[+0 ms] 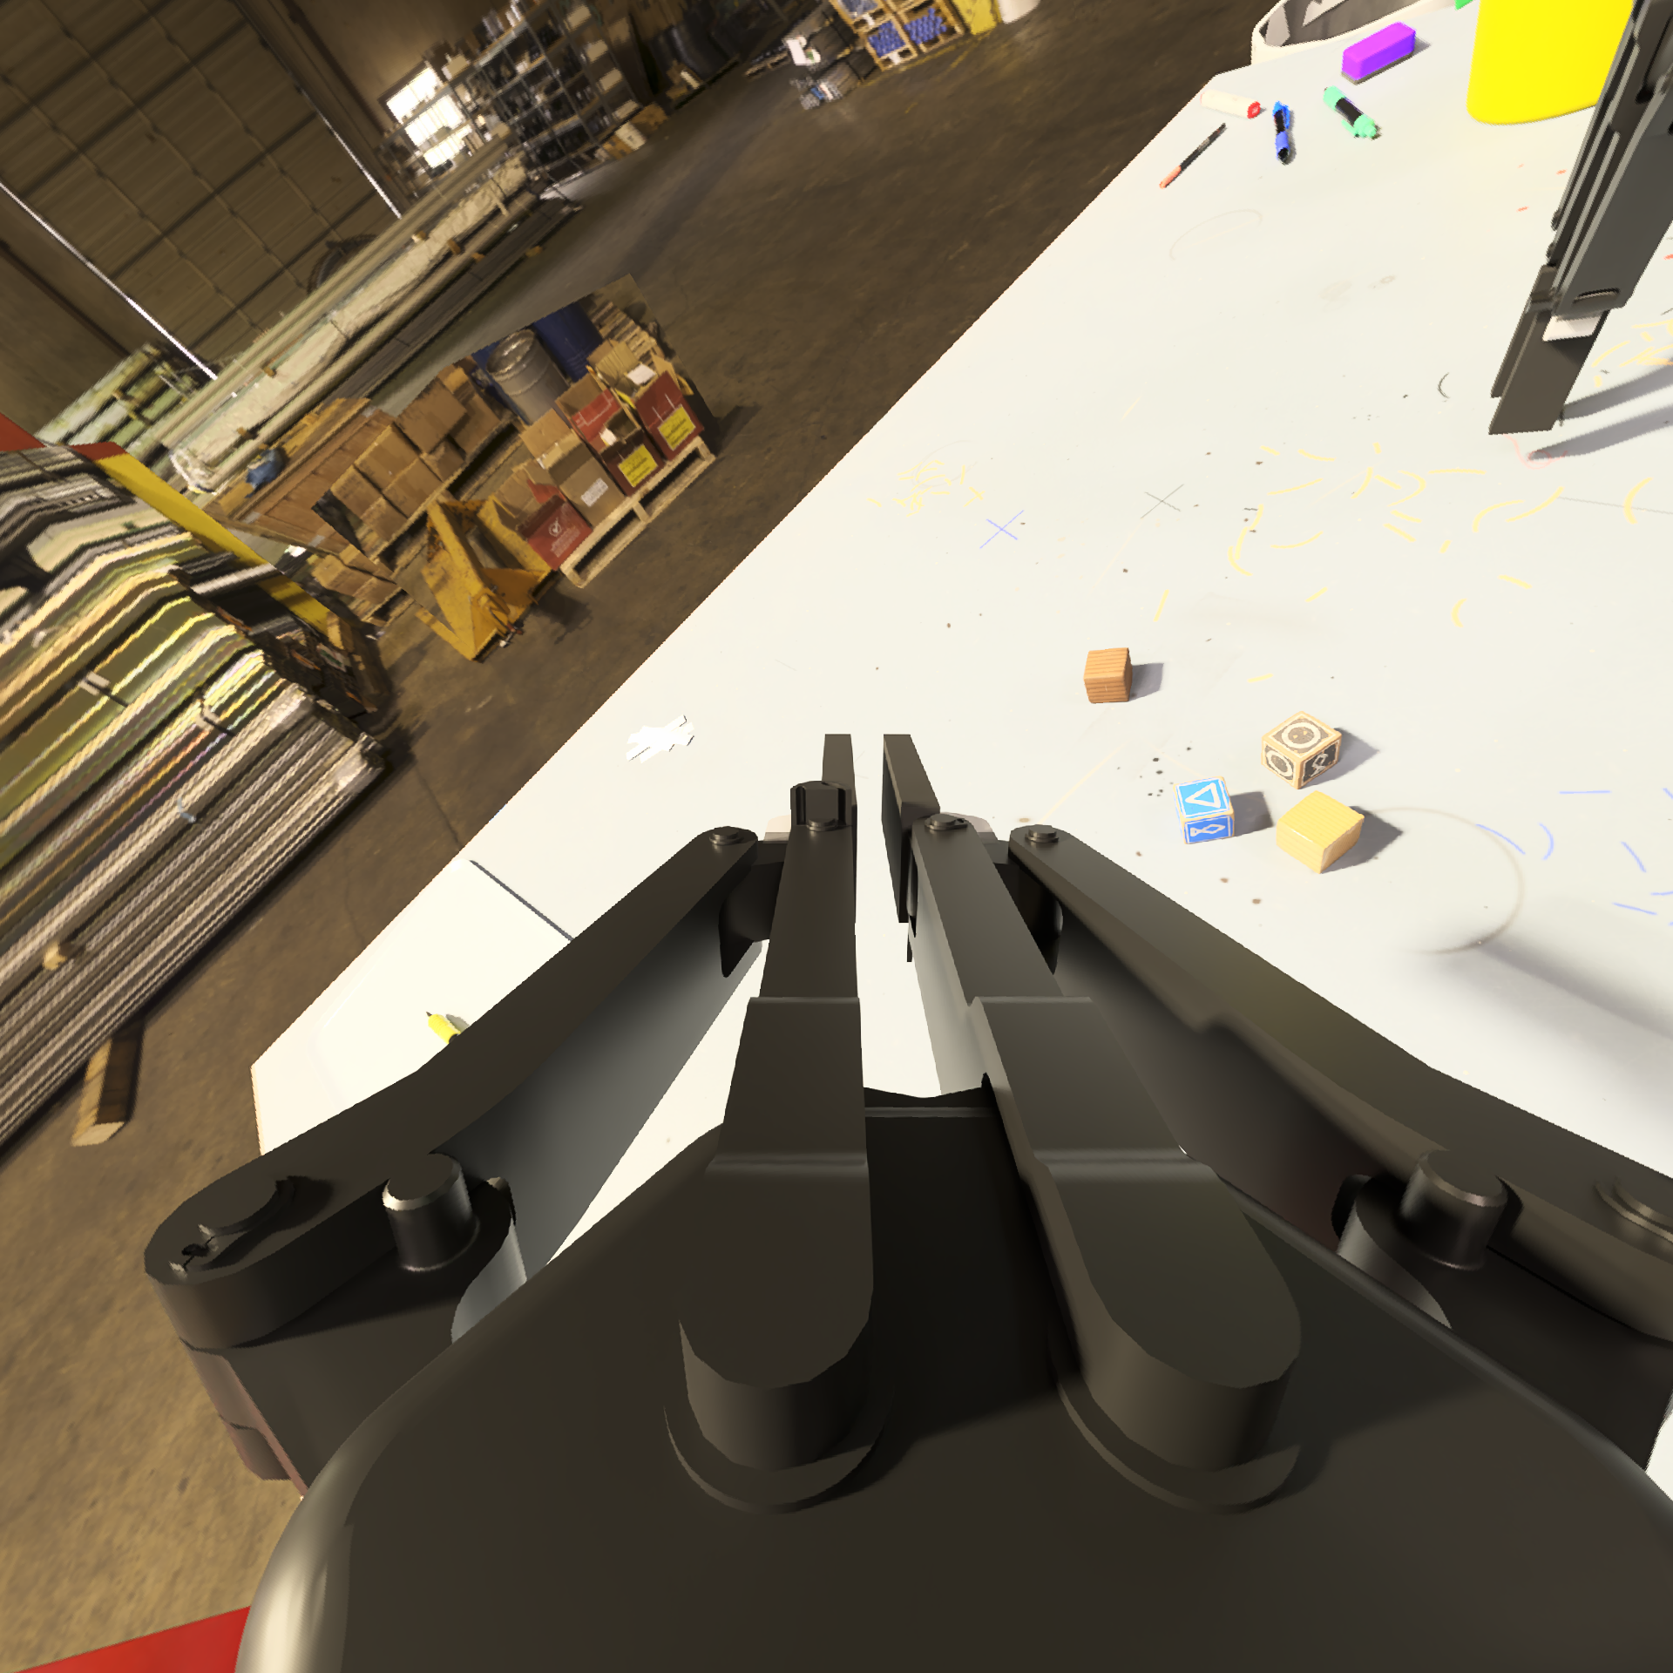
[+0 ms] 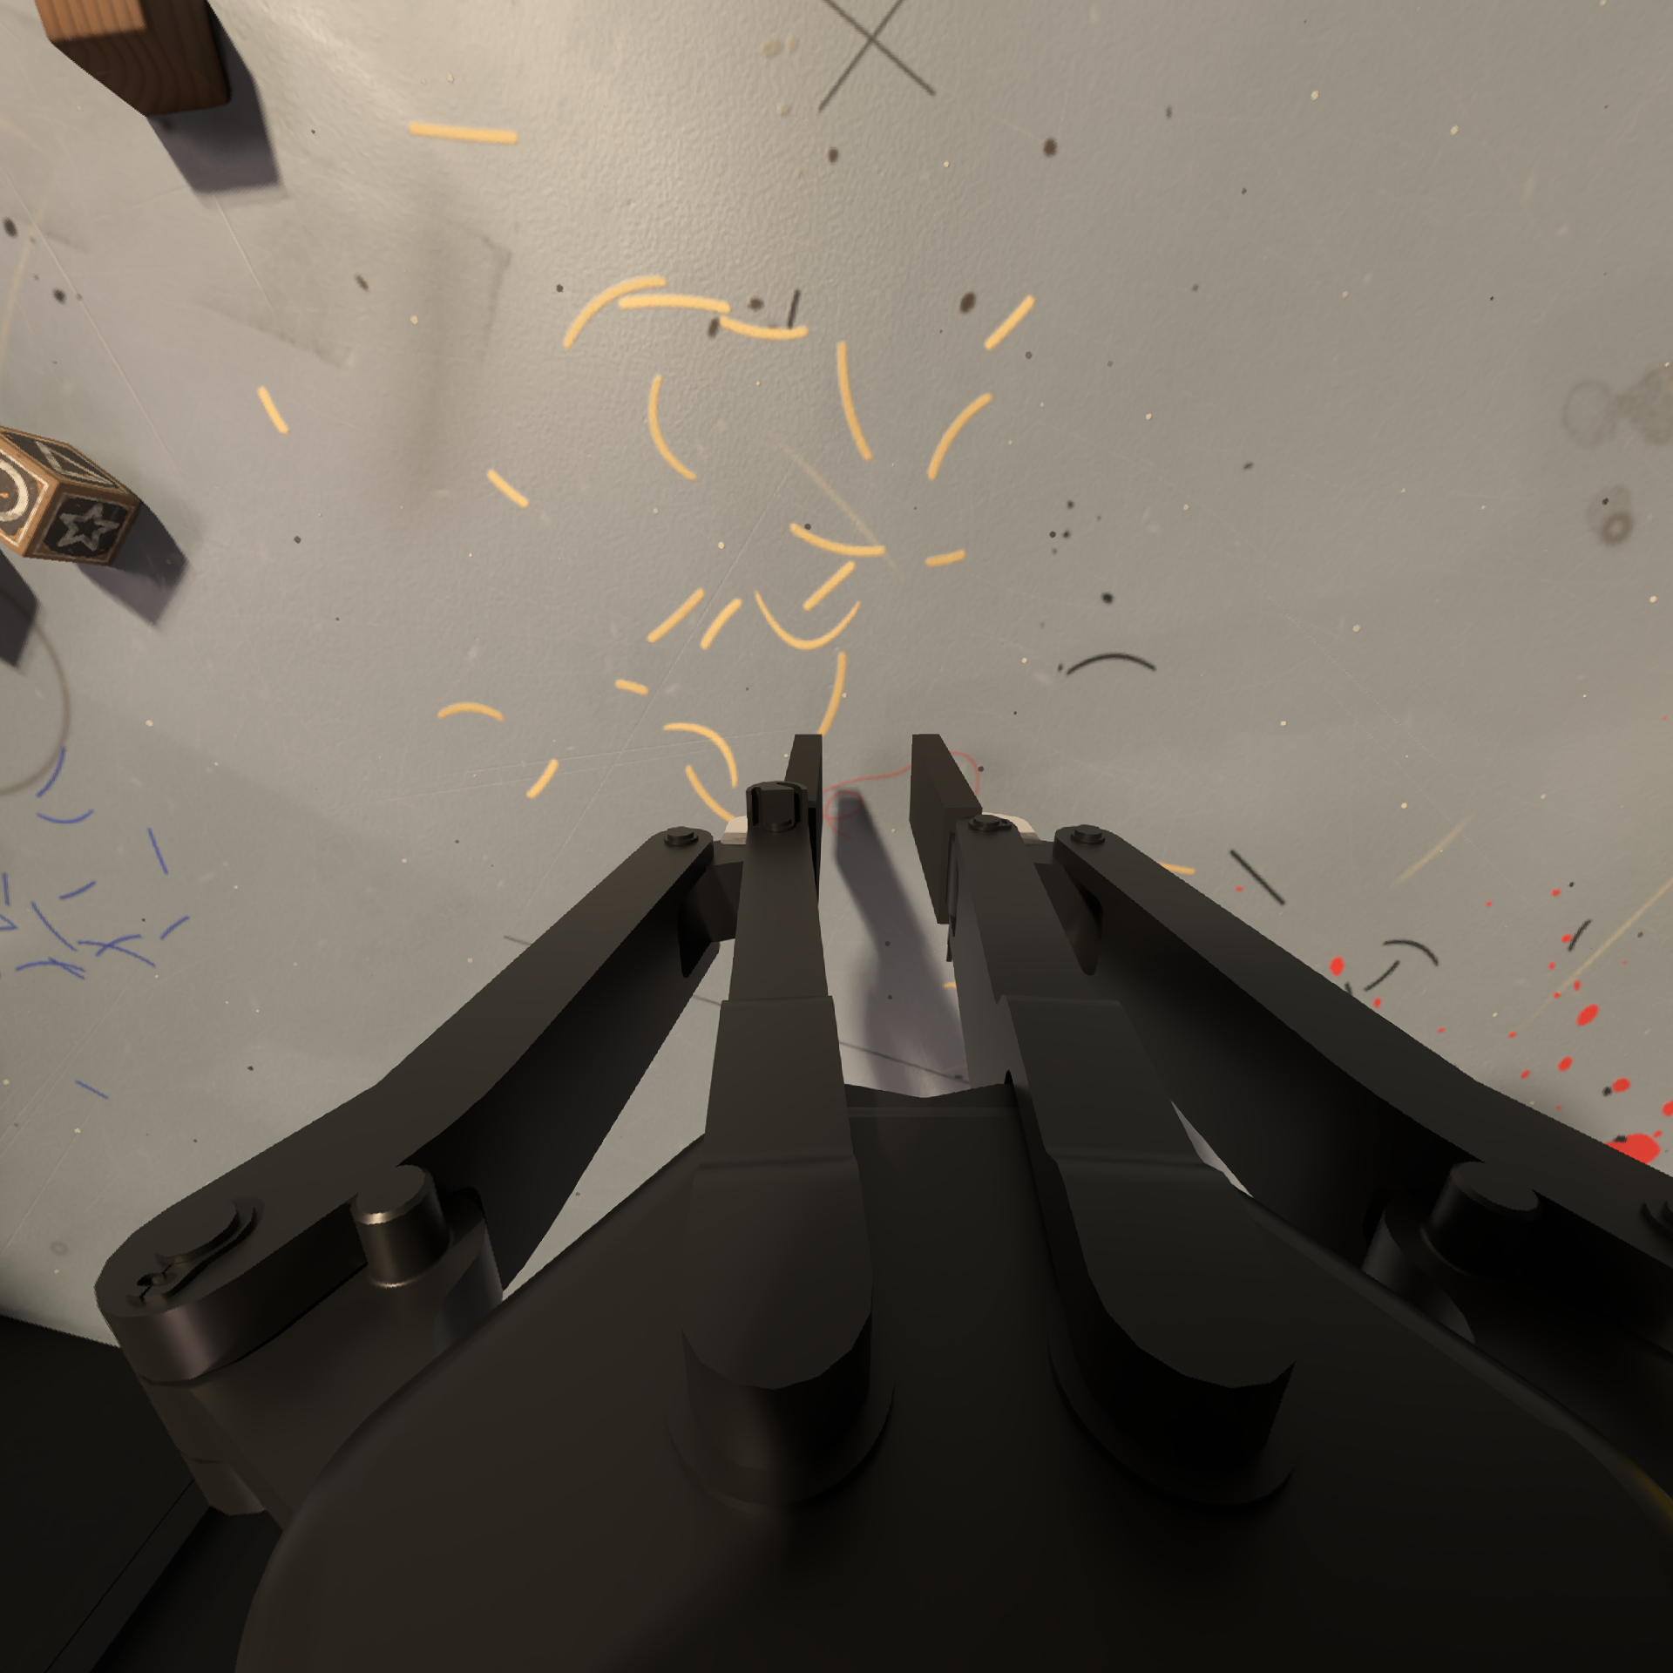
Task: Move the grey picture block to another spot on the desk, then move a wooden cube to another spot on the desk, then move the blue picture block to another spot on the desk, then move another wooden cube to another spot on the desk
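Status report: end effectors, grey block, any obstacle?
Left end effector and right end effector nearly closed, empty. Grey block on desk, untouched. No obstacle near.

Layout on the desk point(image 1: 1132, 380), left wrist view. Nearest the left gripper point(image 1: 867, 756), to its right: blue picture block point(image 1: 1204, 808), light wooden cube point(image 1: 1319, 830) just beside it on the right, grey picture block point(image 1: 1301, 749) just behind and between the two. Farther back and to the left, apart from that cluster: darker wooden cube point(image 1: 1107, 674). Well beyond, toward the far end: pen point(image 1: 1192, 156), two markers point(image 1: 1282, 132) point(image 1: 1351, 113), eraser block point(image 1: 1378, 50), tall cylinder point(image 1: 1539, 59) to their right. Right gripper point(image 1: 1539, 407) standing above the desk at right, between blocks and markers.

Right wrist view: grey picture block point(image 2: 63, 498) at left edge, darker wooden cube point(image 2: 136, 50) at upper left, right gripper point(image 2: 865, 760) apart from both.
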